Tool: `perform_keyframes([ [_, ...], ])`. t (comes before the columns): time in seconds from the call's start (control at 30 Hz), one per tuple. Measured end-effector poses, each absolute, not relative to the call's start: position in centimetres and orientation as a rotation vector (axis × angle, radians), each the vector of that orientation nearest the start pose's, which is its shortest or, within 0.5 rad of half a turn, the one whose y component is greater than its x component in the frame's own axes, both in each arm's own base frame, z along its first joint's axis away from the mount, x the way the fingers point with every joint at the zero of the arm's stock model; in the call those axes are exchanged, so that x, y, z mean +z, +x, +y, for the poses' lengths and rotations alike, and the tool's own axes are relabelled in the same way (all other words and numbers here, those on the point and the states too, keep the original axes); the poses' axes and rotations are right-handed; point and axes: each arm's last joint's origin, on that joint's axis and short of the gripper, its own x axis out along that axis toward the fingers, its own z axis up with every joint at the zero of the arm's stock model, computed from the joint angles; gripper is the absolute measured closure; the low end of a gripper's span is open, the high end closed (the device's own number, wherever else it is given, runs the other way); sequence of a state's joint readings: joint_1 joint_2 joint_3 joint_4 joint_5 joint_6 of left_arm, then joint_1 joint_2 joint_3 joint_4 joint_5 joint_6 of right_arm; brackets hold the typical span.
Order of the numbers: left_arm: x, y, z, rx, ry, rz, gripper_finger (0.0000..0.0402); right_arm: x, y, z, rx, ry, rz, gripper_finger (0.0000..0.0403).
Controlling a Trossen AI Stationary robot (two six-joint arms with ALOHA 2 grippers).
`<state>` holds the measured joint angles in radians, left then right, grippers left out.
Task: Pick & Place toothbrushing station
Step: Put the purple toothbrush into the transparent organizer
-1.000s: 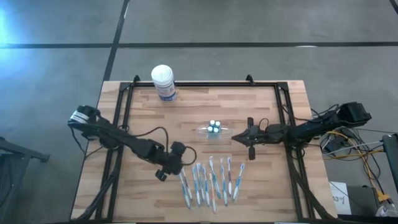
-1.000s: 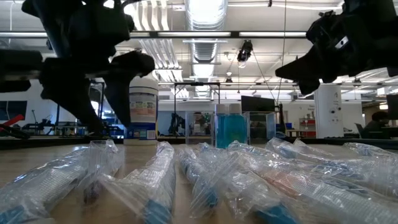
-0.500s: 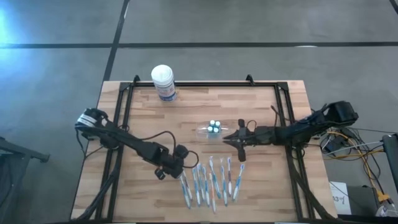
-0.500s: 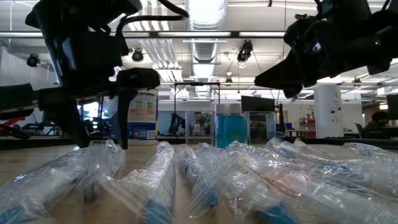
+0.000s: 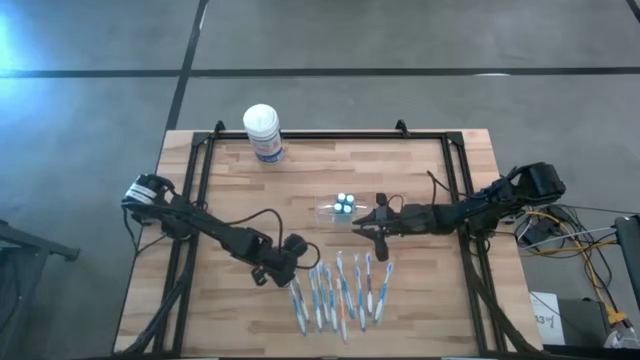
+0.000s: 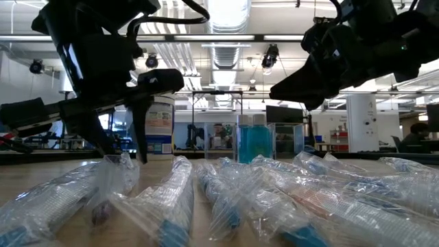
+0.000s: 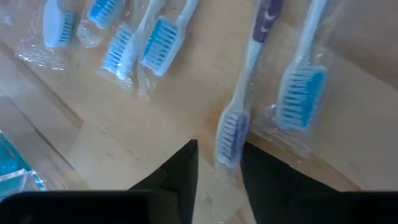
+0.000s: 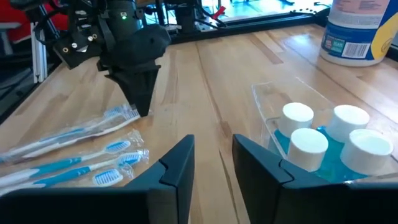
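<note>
My right hand (image 5: pixel 366 225), fingers apart, has slid in just beside the clear plastic toothbrushing station (image 5: pixel 341 207); my left hand (image 5: pixel 292 274), slightly parted, has dropped onto the wrapped blue toothbrushes (image 5: pixel 340 290), so a grasp looks near.

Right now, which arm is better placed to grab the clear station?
Right. The right gripper sits open just beside the toothbrushing station, which shows at the right of its wrist view. The left gripper is down at the toothbrushes, farther off.
</note>
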<state>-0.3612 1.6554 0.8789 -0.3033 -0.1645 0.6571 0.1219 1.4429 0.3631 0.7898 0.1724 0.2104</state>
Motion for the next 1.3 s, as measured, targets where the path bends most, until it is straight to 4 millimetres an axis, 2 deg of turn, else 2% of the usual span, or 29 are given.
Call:
perform_keyframes([
  [0.2, 15.2, 28.6, -10.3, -0.534, 0.871, 0.961, 0.0336, 14.8, 24.3, 2.5, -0.080, 0.165, 0.288, 0.0296],
  [0.37, 15.3, 28.7, -10.1, -0.470, 0.918, 0.975, 0.0391, 14.8, 24.4, 2.5, -0.090, 0.164, 0.283, 0.0304],
  [0.57, 16.2, 28.2, -9.7, -0.300, 1.140, 1.011, 0.0397, 15.8, 25.1, 2.5, -0.084, 0.175, 0.245, 0.0317],
  [0.8, 19.8, 26.9, -9.6, -0.049, 1.378, 0.967, 0.0399, 18.2, 27.1, 3.2, 0.049, 0.253, 0.218, 0.0320],
  [1.0, 23.9, 26.5, -10.2, 0.145, 1.509, 0.895, 0.0399, 20.4, 29.0, 3.3, 0.035, 0.258, 0.281, 0.0280],
  [1.13, 24.9, 26.7, -10.4, 0.222, 1.647, 0.929, 0.0400, 22.5, 30.1, 3.1, 0.027, 0.262, 0.258, 0.0242],
  [1.3, 25.6, 27.1, -10.4, 0.321, 1.747, 0.960, 0.0401, 24.1, 31.1, 2.2, -0.024, 0.284, 0.337, 0.0204],
])
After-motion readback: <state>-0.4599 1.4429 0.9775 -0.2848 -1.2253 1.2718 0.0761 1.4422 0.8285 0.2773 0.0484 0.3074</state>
